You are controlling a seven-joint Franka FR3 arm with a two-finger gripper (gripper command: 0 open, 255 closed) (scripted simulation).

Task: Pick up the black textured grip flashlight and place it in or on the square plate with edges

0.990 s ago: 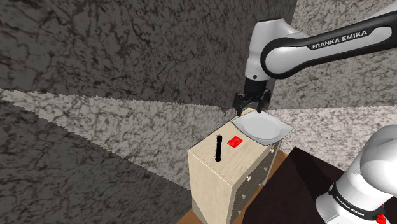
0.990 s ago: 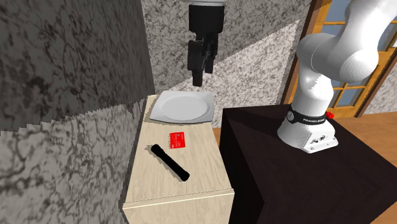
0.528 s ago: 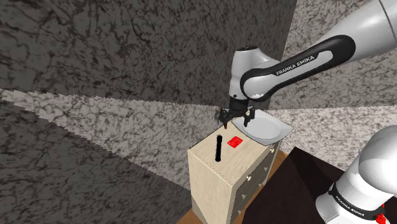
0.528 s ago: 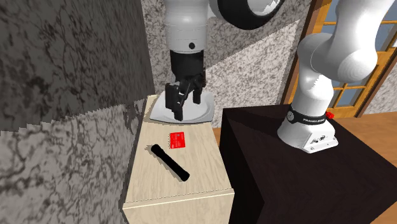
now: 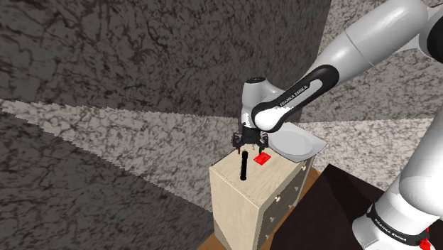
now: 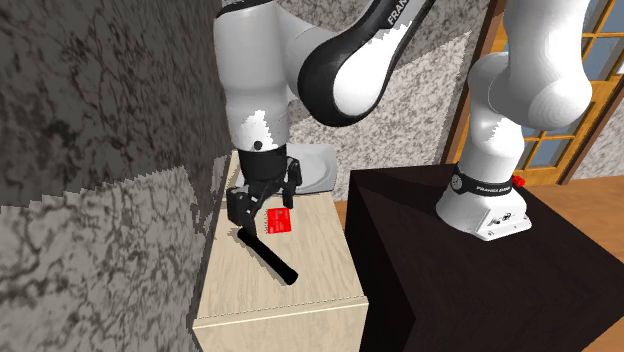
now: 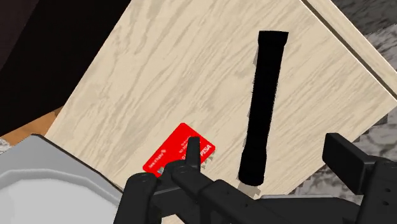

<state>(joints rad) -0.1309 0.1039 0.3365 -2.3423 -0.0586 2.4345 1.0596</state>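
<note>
The flashlight (image 7: 262, 105) lies flat on the light wood cabinet (image 7: 191, 70), about mid-top and somewhat toward the wall-side edge. One end points at the wall-side edge, not at the plate (image 5: 298, 142), which sits at the far end of the top. A red card (image 7: 181, 149) lies between the flashlight and the plate, close to both.

My main worry is where I would take hold. I am lined up over the plate-side end of the flashlight, not over its middle. A grip that far out could let the long body swing down or twist out when I lift. It is also round, so a finger that meets it first on one side may roll it toward the wall-side edge. In the wrist view one finger hangs right over the card, and coming straight down there could pin the card or drag it along. The other finger looks close to the cabinet's edge, with the wall just beyond.

My fingers (image 7: 347, 159) stand wide apart, low above the top. The flashlight's end shows between them, but neither finger touches it. I hold nothing.
</note>
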